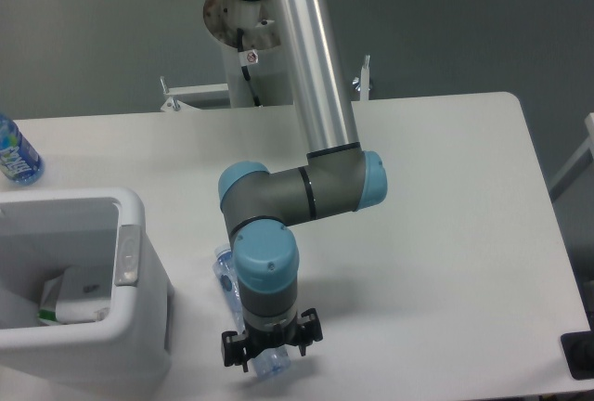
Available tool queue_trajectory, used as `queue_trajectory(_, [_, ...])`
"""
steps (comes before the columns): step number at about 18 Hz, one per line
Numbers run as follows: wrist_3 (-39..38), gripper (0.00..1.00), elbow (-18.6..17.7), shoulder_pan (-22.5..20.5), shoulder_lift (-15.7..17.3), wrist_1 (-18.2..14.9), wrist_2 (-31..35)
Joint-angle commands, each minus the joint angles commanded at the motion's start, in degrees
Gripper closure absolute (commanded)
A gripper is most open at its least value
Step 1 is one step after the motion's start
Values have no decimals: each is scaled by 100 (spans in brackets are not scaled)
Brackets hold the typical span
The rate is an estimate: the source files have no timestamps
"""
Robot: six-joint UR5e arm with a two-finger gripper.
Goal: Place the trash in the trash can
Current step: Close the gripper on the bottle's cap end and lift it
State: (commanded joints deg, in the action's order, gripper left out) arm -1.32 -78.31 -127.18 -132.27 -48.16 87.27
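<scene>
The crushed clear plastic bottle (226,276) lies flat on the white table, just right of the trash can; its lower end shows under the gripper. My gripper (271,345) hangs low over that lower end, open, with one black finger (232,351) on each side of the bottle. Whether the fingers touch the bottle is unclear. The trash can (130,211) is a boxy white bin at the left edge with a grey tab on its right side. Inside it lies the crumpled white carton (61,304) with green marks.
A blue-labelled bottle (15,152) stands upright at the far left of the table (445,234). The arm's elbow and wrist joints (297,192) hang over the table's middle. The table's front edge runs close below the gripper.
</scene>
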Motion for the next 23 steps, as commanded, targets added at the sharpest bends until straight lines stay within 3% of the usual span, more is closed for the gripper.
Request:
queue_trajectory(6, [-9, 2, -27, 70, -97, 18, 290])
queue_trajectory(10, [-26, 38, -62, 88, -53, 18, 308])
queue_trajectory(11, [-26, 41, -62, 88, -53, 18, 316])
queue_trajectory(19, [0, 42, -44, 79, 35, 44, 299])
queue_trajectory(23, [0, 41, 87, -157, 446, 53, 246])
